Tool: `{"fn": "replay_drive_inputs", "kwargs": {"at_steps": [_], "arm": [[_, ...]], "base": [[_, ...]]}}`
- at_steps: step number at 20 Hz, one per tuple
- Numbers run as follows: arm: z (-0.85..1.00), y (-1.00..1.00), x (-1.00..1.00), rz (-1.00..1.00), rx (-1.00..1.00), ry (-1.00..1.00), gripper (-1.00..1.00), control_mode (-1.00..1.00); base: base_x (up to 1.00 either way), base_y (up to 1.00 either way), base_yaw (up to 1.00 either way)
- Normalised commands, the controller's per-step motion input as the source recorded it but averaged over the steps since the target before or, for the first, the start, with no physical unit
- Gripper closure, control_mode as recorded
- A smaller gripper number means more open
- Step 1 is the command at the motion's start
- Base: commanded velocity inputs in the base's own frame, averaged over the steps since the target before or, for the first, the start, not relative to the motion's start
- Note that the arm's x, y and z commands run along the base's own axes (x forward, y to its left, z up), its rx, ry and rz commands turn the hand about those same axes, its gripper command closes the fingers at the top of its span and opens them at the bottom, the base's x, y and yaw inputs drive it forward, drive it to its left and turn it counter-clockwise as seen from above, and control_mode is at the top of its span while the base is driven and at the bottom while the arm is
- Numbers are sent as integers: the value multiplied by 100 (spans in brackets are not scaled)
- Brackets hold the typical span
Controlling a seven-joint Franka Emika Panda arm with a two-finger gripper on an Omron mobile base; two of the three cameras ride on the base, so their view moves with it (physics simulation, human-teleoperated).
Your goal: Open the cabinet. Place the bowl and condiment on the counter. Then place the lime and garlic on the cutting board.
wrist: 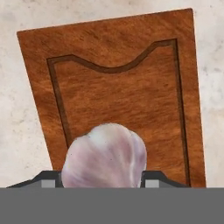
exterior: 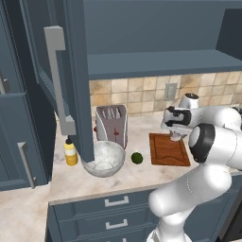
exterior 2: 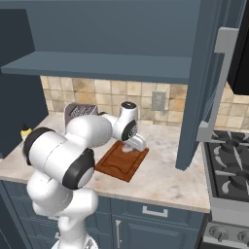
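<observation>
Cabinet [exterior: 61, 80] doors hang wide open over the beige surface [exterior: 142, 170], and one door's lower corner comes down right in front of the marble bowl [exterior: 105, 160]. The yellow condiment bottle [exterior: 71, 153] stands just left of that door, near the bowl. A toaster [exterior: 112, 125] stands behind the bowl by the tiled wall [exterior: 137, 92]. The lime [exterior: 137, 158] sits on the surface between the bowl and the cutting board [exterior: 168, 150], touching neither. A stove [exterior 2: 231, 160] is at the far right end. The tool [wrist: 101, 184] hangs over the far part of the cutting board with the garlic [wrist: 105, 157] squeezed between its two fingers [wrist: 151, 178], one on each side. The garlic is above the board's wood, inside the groove line; you cannot tell if it touches the board.
</observation>
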Motion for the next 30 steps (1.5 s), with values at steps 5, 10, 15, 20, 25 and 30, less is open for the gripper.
{"fn": "replay_drive_inputs", "kwargs": {"at_steps": [5, 10, 15, 20, 25, 30], "arm": [[-47, 17, 9, 3, 0, -6, 100, -100], [-1, 16, 20, 0, 0, -14, 100, -100], [28, 6, 0, 0, 0, -16, -100, -100], [75, 6, -21, 0, 0, -4, -100, -100], [100, 56, -45, 1, 0, -1, -100, -100], [33, 99, -42, 4, 0, 14, -100, -100]], "base": [[0, 0, 0], [0, 0, 0], [0, 0, 0], [0, 0, 0], [0, 0, 0], [0, 0, 0]]}}
